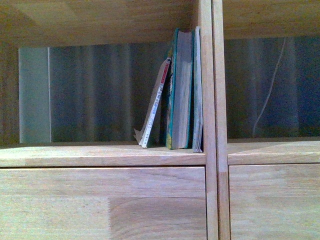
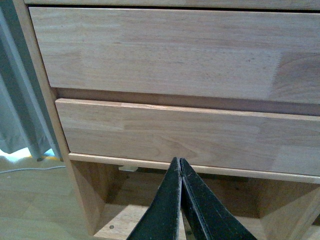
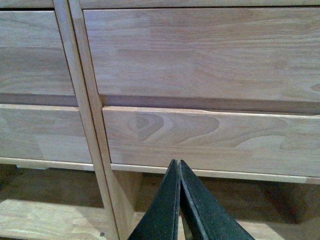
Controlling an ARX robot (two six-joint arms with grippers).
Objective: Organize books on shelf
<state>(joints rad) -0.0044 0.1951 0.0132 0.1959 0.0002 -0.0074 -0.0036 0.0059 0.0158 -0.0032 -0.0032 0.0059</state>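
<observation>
- Pale jointed wood makes up the shelf, and we see the books standing in its open compartment, packed against the thin vertical divider at that compartment's right end.
- We count three books there: a thin floppy book with a white-and-red spine, a thick teal-covered book with grey page edges, and a slimmer grey-edged book touching the divider.
- The two thicker ones stand upright, and we judge that the divider props them; the thin one tilts, its top resting on the teal book and its foot splayed out, likely because it is too limp to stand alone.
- The rest of that compartment holds no books, and the neighbouring compartment shows only a hanging white cord.
- Our left tool has its two dark fingers pressed together with nothing between them, pointing at the plain drawer fronts low on the unit.
- Our right tool is likewise closed and empty, before two more drawer fronts.
- Neither arm shows in the front view, so we judge both are parked well below the books.
- Straightening the leaning book looks like the remaining job.
</observation>
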